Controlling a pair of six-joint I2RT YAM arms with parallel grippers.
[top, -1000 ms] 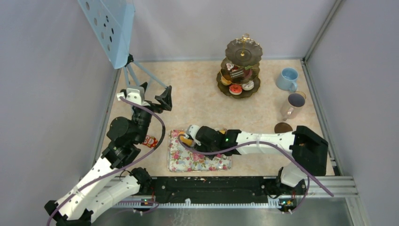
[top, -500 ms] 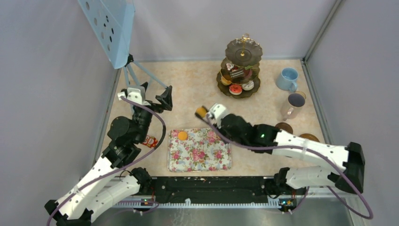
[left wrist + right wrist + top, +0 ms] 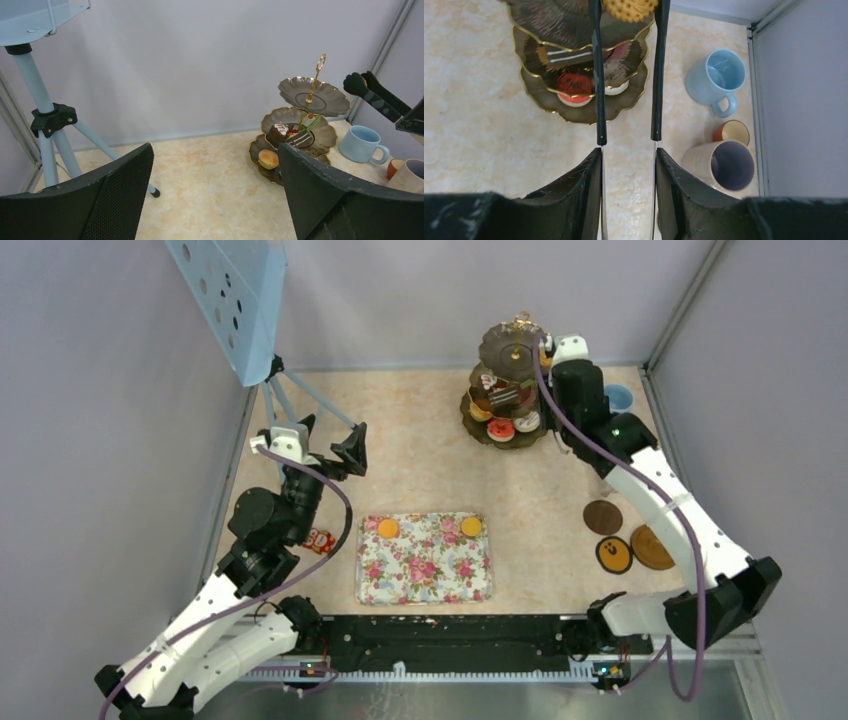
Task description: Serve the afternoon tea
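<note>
While the left hand (image 3: 328, 440) hangs over the tabletop (image 3: 420, 440) with its fingers apart, we see two orange rounds (image 3: 388, 528) lying at the far corners of the flowered tray (image 3: 425, 570). Further right is the three-tier stand (image 3: 500, 340), with cakes (image 3: 276, 134) and donuts (image 3: 500, 428) on its lower tiers. The right hand (image 3: 626, 192) is clamped on black tongs (image 3: 597, 75), which pinch a third orange round (image 3: 630, 7) at the top tier's right rim. Just right of the stand sit a blue cup (image 3: 715, 75), an orange-brown cup (image 3: 731, 132) and a cream cup (image 3: 724, 162).
</note>
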